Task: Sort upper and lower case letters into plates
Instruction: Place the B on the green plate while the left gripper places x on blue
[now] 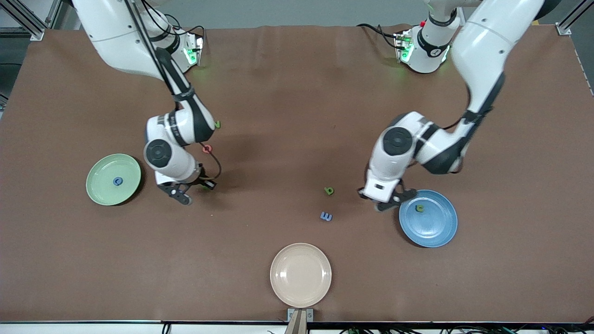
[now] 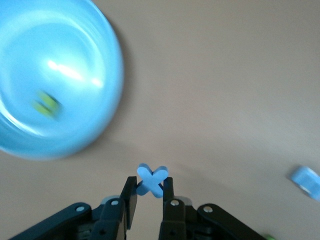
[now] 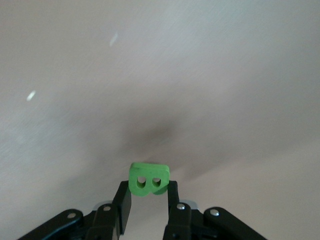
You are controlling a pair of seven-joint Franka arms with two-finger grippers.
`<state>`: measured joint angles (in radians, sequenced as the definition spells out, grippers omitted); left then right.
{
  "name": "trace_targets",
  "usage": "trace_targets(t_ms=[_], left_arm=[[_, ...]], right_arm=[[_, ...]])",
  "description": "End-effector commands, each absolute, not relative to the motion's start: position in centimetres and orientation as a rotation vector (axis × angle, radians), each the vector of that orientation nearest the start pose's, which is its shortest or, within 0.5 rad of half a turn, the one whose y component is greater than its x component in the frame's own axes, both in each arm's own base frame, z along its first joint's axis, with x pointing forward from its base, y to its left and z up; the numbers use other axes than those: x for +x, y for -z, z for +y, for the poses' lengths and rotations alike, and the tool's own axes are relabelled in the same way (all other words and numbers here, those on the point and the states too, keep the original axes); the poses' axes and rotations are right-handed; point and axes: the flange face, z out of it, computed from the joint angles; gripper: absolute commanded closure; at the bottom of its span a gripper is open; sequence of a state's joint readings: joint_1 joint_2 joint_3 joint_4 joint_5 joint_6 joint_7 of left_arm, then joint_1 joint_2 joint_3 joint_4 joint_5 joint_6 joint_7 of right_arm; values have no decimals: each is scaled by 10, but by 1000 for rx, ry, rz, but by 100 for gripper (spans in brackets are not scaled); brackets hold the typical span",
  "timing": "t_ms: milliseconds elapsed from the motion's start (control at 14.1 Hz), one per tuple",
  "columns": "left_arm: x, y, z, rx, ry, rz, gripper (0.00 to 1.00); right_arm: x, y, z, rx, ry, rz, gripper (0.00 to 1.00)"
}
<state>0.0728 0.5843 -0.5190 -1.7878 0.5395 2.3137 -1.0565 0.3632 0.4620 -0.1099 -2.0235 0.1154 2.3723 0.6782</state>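
The mint green plate [image 1: 104, 185] lies toward the right arm's end of the table and holds a blue letter [image 1: 119, 181]. The blue plate [image 1: 434, 229] lies toward the left arm's end and holds a green letter [image 1: 419, 208]. My left gripper [image 1: 387, 200] is over the table beside the blue plate's rim. In the left wrist view it [image 2: 149, 187] is shut on a blue x [image 2: 152, 180], with the blue plate [image 2: 75, 45] close by. My right gripper [image 1: 185, 191] is over the table beside the mint plate. In the right wrist view it [image 3: 148, 192] is shut on a green B [image 3: 148, 180].
Loose letters lie on the brown table: a green one [image 1: 329, 190] and a blue one [image 1: 326, 216] near the middle, and a red one [image 1: 207, 149] and a green one [image 1: 217, 124] by the right arm. A beige plate [image 1: 300, 274] sits at the edge nearest the front camera.
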Motion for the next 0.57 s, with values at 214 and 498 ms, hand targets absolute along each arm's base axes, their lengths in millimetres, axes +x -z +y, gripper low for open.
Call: trace_targets(t_ms=[214,498], left_arm=[[636,-235,-122,-3002,102,-416,75],[641,-229,-93,-2979,105,-456,0]], right_arm=[[550,-251,-13,-3128,-212,402,84],[524,-224,-97,-3138,-158,235,84]])
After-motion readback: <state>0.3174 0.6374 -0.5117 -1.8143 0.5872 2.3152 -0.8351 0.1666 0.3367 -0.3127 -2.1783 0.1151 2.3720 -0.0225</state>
